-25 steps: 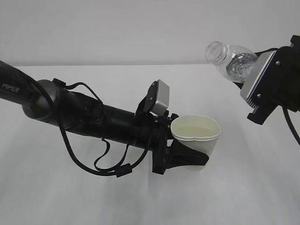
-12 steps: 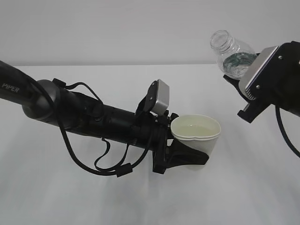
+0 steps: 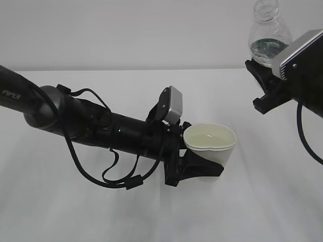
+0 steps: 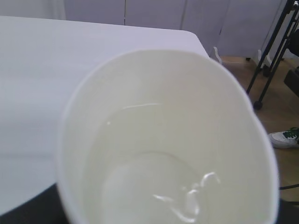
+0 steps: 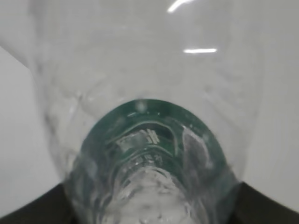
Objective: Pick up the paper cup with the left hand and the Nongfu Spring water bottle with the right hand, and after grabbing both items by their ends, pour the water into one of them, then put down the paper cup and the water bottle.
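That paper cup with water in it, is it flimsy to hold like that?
Probably soft: the paper cup has a rim that looks squeezed out of round where the left hand clamps it. The water likely makes it bottom-heavy, so steadier once set down. Tilting it would probably spill, since it has no lid.

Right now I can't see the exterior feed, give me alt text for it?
The left gripper holds a paper cup with water in it just above a white table. At upper right the right gripper holds a clear bottle upright, clear of the cup, its open neck cut off by the frame's top.
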Controlling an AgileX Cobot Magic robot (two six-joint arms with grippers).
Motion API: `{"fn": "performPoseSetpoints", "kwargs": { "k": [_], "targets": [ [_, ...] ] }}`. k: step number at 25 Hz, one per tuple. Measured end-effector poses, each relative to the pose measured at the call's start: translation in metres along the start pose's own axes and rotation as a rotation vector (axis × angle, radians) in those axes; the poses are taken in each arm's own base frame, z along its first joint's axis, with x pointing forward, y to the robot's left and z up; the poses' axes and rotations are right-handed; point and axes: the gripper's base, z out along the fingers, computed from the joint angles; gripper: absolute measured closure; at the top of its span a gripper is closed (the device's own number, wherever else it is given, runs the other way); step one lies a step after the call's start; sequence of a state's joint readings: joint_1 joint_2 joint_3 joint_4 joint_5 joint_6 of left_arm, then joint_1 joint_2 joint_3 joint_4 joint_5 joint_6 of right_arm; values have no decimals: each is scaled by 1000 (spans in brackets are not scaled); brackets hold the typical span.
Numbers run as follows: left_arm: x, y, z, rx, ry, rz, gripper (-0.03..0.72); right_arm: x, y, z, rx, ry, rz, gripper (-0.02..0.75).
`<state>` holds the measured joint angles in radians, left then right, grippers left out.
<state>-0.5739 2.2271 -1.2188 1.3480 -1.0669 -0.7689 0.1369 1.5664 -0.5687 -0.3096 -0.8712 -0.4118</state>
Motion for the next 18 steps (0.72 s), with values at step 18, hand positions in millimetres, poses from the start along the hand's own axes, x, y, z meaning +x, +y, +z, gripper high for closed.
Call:
{"fn": "performPoseSetpoints", "kwargs": {
  "k": [18],
  "targets": [
    [-1,1,0,-16,-7,-9,250,34,6,14,134,8,384,355]
  ]
}}
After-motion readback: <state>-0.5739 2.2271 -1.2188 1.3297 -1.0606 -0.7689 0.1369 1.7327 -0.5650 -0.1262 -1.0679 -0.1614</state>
